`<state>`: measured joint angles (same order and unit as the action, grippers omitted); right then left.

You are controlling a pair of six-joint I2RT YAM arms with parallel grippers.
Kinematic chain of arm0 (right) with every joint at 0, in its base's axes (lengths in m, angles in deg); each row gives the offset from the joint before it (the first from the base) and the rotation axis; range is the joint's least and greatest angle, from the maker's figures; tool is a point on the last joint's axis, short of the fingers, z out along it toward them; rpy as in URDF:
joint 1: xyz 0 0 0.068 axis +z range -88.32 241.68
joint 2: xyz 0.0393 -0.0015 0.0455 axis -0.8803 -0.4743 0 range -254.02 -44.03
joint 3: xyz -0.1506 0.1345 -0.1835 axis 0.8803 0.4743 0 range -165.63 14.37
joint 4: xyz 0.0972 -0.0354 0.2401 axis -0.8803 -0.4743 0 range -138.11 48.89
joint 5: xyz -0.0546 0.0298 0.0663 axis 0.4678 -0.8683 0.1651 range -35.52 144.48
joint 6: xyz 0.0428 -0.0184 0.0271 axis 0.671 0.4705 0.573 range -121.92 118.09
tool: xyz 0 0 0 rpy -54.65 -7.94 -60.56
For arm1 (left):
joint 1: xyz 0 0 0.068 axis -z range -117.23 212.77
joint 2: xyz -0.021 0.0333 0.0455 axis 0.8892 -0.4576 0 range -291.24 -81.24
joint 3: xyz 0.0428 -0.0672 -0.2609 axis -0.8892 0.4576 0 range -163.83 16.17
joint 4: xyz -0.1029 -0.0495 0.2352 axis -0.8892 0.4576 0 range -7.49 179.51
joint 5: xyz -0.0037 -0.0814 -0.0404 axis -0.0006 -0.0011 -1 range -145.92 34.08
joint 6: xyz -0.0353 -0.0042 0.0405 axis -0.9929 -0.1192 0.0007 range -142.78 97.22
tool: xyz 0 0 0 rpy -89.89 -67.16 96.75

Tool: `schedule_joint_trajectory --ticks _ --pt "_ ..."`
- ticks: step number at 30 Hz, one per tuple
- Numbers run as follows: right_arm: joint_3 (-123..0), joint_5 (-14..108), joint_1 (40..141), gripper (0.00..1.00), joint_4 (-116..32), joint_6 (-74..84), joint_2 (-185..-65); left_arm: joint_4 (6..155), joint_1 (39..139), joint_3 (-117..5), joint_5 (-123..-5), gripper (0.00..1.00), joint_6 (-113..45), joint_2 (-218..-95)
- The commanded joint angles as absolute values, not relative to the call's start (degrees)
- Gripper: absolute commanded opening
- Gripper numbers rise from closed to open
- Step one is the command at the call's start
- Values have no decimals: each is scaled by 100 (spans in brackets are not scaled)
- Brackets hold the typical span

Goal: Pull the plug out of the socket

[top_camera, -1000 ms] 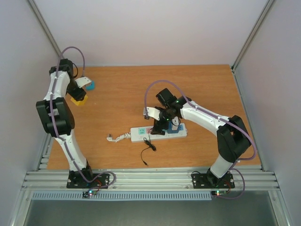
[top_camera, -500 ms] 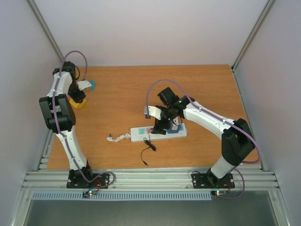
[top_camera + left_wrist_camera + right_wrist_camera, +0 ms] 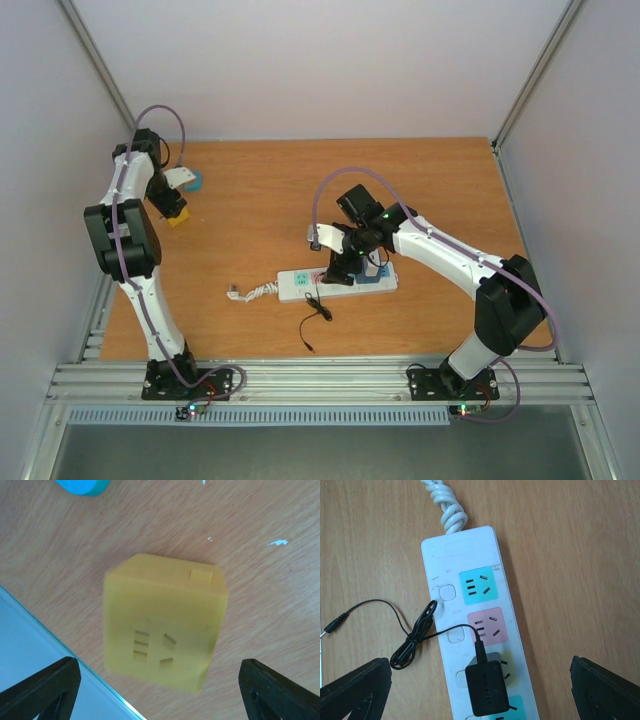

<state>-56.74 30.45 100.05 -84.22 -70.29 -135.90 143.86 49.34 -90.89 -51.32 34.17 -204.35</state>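
Left gripper: spread wide, holding nothing; its two black fingers show at the bottom corners of the wrist view, clear of the block on both sides
Block: yellow, slightly blurred, with slot holes in its upper face; it sits on the table near the left edge, between the left fingers and touching neither
Teal thing: cut off by the top edge of the wrist view, just beyond the block
Cord: white and coiled, leaving the left end of the strip in the top view
Strip: long and white, flat on the table near the middle, in front of the right arm; teal and pink outlet faces are free
Cable: thin and black, bunched in a small loop beside the strip, its loose jack lying on the wood
Plug: black adapter seated in the next outlet past the pink one
Right gripper: wide apart above the strip, one finger to each side, gripping nothing
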Motion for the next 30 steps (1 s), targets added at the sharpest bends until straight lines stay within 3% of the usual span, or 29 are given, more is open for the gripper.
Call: schedule_joint_trajectory --ticks 1,8,18,30 --pt "-5879 2944 10054 99 -8462 -6913 -13418 14210 4915 -9302 -5385 89 3249 -20418" --pt "-5976 2924 10055 98 -8438 -6780 -13368 14131 4917 -9142 -5695 92 3133 -20089" --pt "-5992 2523 9828 99 -8389 -6312 -12928 13699 4915 -8423 -7636 92 3152 -18845" --pt "-5998 1030 8132 99 -8833 -6336 -12422 12980 5639 -6744 -9537 90 3412 -17084"
